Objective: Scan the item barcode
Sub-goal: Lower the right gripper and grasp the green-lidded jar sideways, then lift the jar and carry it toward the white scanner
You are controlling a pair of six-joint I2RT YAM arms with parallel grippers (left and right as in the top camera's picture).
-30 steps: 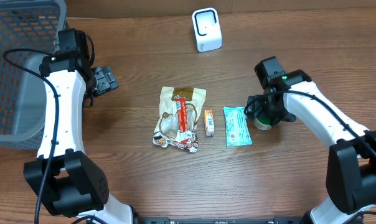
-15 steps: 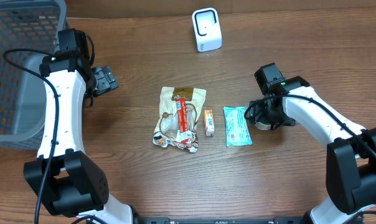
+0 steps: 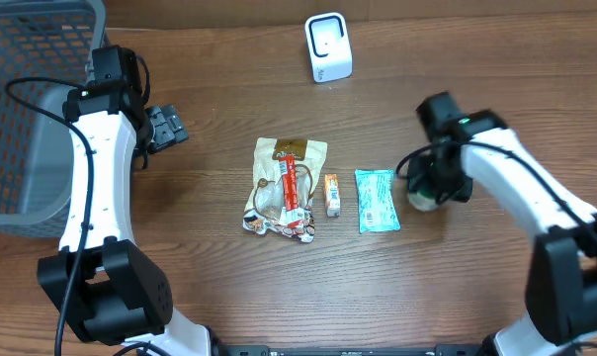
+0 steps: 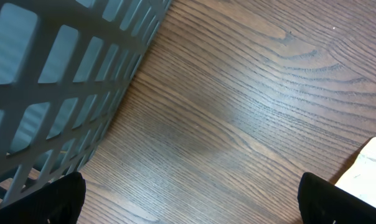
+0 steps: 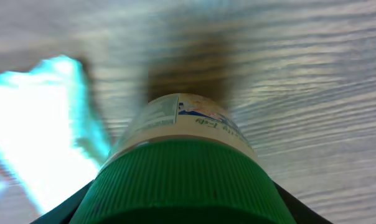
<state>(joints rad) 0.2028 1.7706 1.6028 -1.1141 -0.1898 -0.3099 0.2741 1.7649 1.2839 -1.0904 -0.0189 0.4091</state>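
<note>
Your right end effector grips the green-capped bottle at right-centre of the desk, just beside the teal packet. You're likely at pick-up. Next, lift it, and turn the label toward the white scanner at upper centre. Your left end effector hangs open by the grey basket.

Wood table, snack pkts, scanner, basket
</note>
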